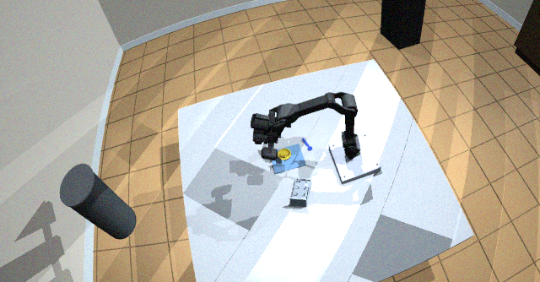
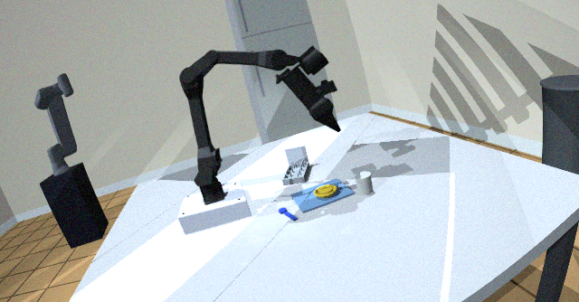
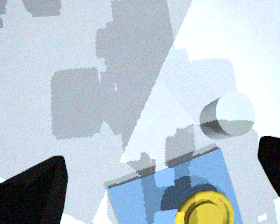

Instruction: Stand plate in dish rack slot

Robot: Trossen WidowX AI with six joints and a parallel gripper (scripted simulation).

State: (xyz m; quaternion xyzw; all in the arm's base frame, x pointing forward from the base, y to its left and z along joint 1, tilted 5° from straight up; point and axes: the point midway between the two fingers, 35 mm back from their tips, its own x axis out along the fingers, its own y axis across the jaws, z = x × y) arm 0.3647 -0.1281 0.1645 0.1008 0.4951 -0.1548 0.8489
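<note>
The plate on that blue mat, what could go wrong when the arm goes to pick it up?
1. The yellow plate lies flat on the blue mat, so the open claw, now high above, may struggle to get a finger under its rim.
2. The grey cup stands close beside the mat and could be knocked on the way down.
3. The dish rack looks small, so its slots leave little room for error.

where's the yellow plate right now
The yellow plate lies flat on the blue mat near the table's middle in the exterior view, between the grey cup and the blue spoon, with the open gripper above it.
</note>
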